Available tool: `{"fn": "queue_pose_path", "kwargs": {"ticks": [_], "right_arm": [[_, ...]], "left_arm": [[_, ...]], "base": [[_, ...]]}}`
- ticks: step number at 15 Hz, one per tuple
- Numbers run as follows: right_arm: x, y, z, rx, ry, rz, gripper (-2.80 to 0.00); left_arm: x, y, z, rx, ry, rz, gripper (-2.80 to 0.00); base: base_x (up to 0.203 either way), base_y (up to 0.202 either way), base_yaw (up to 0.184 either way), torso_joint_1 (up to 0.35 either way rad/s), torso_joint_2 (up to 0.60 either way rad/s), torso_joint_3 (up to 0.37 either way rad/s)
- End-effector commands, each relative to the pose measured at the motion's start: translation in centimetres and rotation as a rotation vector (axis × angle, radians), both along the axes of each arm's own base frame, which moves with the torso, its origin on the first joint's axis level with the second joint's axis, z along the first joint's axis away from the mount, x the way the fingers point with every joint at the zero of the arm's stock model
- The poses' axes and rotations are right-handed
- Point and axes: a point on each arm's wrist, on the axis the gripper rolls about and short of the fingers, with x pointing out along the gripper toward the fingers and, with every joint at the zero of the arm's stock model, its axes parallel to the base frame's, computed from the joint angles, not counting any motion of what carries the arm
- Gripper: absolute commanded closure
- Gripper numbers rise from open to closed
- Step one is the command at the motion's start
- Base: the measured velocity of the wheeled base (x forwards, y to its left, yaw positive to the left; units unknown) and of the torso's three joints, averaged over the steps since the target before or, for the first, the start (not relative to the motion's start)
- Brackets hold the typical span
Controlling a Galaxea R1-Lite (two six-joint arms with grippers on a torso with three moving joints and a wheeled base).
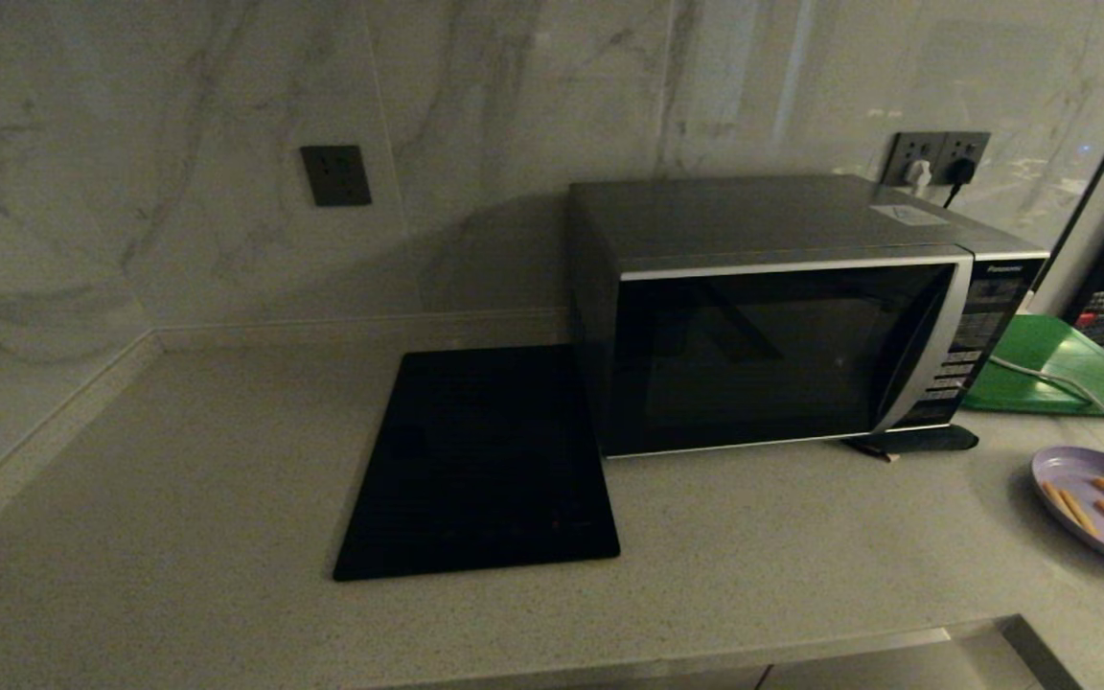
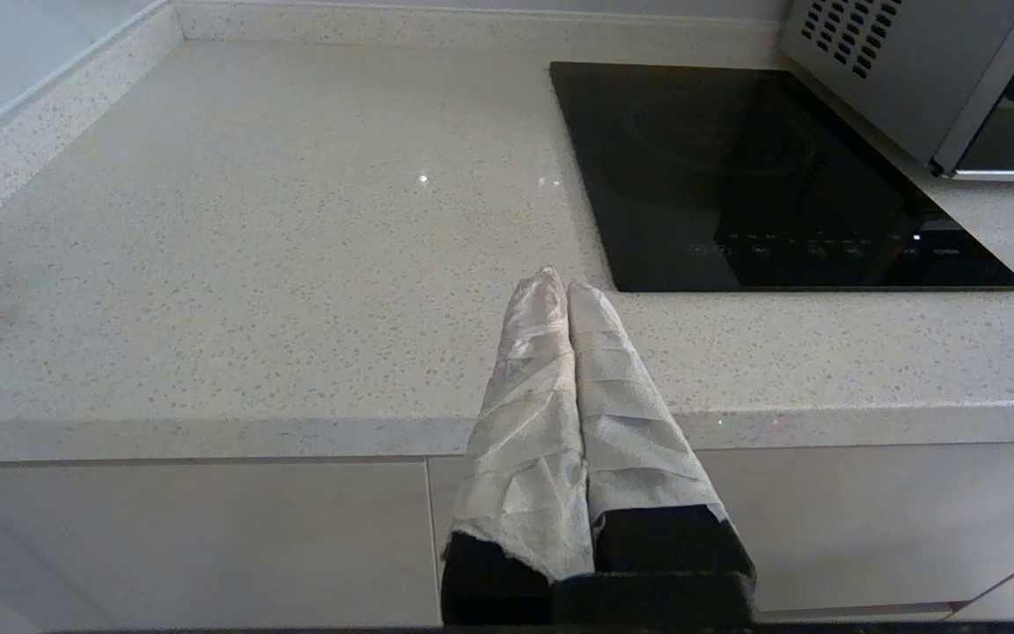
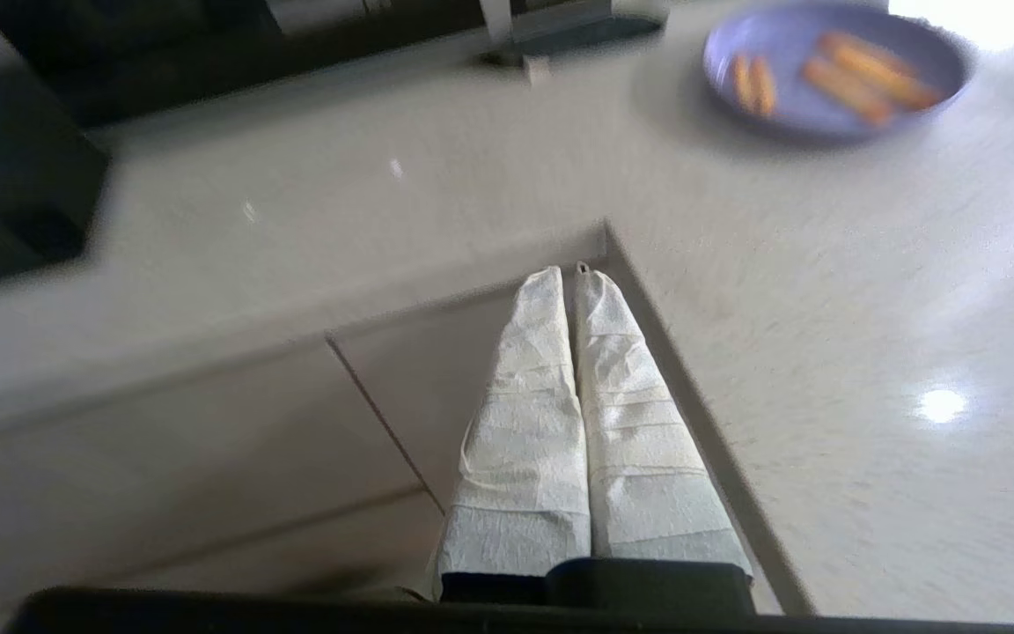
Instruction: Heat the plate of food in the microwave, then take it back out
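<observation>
microwave (image 1: 782,316) at centre right of the head view, on the counter (image 1: 178,460), door closed, keypad panel on its right edge. plate of food (image 1: 1103,508) at the lower right edge of the head view, resting on the counter, apart from the microwave, bearing a few orange-tan sticks. flat black slab (image 1: 480,460) just beside the microwave on its left, lying flat on the counter. green board (image 1: 1060,369) behind the plate, to the right of the microwave, crossed by a pale cable. two wall sockets with plugs at upper right. left end effector (image 2: 567,286) closed, wrapped fingers pressed together, holding nothing, poised at the counter's front edge near the black slab. right end effector (image 3: 570,275) closed, empty, fingers together, positioned before the counter's corner, well apart from the plate of food (image 3: 833,70).
</observation>
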Motion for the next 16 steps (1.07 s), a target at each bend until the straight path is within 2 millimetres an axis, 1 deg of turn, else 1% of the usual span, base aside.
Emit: {"fn": "queue_pose_path", "kwargs": {"ticks": [1,2,4,6,10,11,13,16], "right_arm": [[2.8,0.0,-2.9,-0.04,-0.058,0.005,0.0],[3.3,0.0,-3.0,-0.08,-0.123,0.012,0.0],[3.6,0.2,-3.4,-0.18,-0.13,0.086,0.0],[3.7,0.2,-3.5,-0.209,-0.133,0.115,0.0],[3.7,0.3,-3.7,-0.193,-0.132,0.154,0.0],[3.9,0.3,-4.1,-0.172,-0.116,0.155,0.0],[3.9,0.3,-4.3,-0.121,-0.116,0.151,0.0],[3.9,0.3,-4.3,-0.124,-0.116,0.155,0.0]], "left_arm": [[0.0,0.0,0.0,-0.001,0.001,0.001,0.0],[0.0,0.0,0.0,-0.001,0.001,0.001,0.0],[0.0,0.0,0.0,-0.001,0.001,0.001,0.0],[0.0,0.0,0.0,-0.001,0.0,0.001,0.0],[0.0,0.0,0.0,-0.001,0.001,0.001,0.0],[0.0,0.0,0.0,-0.001,0.001,0.001,0.0],[0.0,0.0,0.0,-0.001,0.001,0.001,0.0],[0.0,0.0,0.0,-0.001,0.001,0.001,0.0]], "base": [[0.0,0.0,0.0,0.0,0.0,0.0],[0.0,0.0,0.0,0.0,0.0,0.0],[0.0,0.0,0.0,0.0,0.0,0.0],[0.0,0.0,0.0,0.0,0.0,0.0],[0.0,0.0,0.0,0.0,0.0,0.0],[0.0,0.0,0.0,0.0,0.0,0.0],[0.0,0.0,0.0,0.0,0.0,0.0],[0.0,0.0,0.0,0.0,0.0,0.0]]}}
